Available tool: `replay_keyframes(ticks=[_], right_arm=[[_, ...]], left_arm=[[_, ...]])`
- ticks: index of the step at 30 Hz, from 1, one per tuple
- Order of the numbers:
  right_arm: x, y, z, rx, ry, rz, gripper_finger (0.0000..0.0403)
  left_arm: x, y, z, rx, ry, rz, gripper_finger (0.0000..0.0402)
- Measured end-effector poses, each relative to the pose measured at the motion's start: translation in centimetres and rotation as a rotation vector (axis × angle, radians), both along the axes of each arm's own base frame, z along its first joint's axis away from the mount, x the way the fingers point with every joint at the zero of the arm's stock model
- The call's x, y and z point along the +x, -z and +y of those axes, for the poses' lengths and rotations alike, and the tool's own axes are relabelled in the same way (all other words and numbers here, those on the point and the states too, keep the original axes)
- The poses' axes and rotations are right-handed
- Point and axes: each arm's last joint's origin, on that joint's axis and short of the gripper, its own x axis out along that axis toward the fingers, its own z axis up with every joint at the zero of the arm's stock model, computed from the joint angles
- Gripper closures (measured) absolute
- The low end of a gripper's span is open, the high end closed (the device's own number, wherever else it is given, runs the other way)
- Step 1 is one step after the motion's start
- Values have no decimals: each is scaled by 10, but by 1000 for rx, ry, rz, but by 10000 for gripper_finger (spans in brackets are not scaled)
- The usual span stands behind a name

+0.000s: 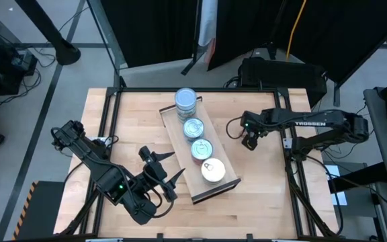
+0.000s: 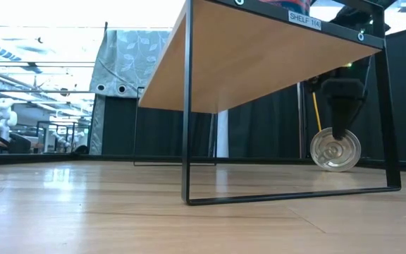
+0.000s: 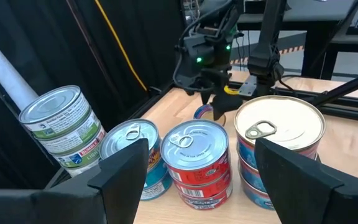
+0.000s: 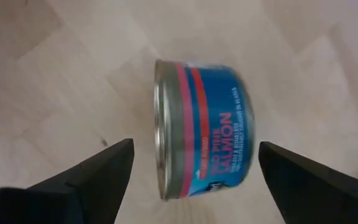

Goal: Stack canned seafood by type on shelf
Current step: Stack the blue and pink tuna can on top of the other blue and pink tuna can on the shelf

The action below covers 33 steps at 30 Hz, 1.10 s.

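Salmon can sits dead centre between the right gripper's spread fingers, nothing pinched, on the bare table just right of the shelf. It's on its edge, rolling-wheel style, so its axis runs flat along the table; the low view shows its ringed silver end face-on. The right arm is clearly the closer one. The left gripper is also spread and empty, parked near the front end of the shelf, pointing across its row of cans. The loose can has a blue label with red bands and a silver rim, maybe slightly in motion, hard to say from the blur.
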Motion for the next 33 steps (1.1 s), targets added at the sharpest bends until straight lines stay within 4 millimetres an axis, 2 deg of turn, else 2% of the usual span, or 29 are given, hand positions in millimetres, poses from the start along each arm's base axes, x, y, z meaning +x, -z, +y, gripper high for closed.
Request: replay_keyframes(ticks=[5, 12, 16, 20, 24, 26, 30, 33], right_arm=[[2, 13, -7, 37, -7, 32, 100], [3, 18, -10, 44, -17, 60, 231], [0, 10, -9, 40, -9, 43, 236], [-4, -13, -6, 84, -17, -3, 236], [-14, -51, 3, 142, -47, -98, 235], [-22, -74, 8, 149, -66, -160, 226], [-39, -125, 19, 186, -102, -398, 218], [-54, -159, 27, 210, -119, -572, 225]], left_arm=[[0, 0, 0, 0, 0, 0, 110], [0, 0, 0, -7, -2, -6, 110], [1, 0, 0, -7, -3, -6, 110], [3, 0, 4, 33, -1, 19, 110], [12, -12, -2, 201, 44, 40, 110], [18, -23, -8, 302, 131, 58, 110], [28, -47, -19, 521, 423, 41, 110], [32, -52, -18, 740, 541, 94, 110]])
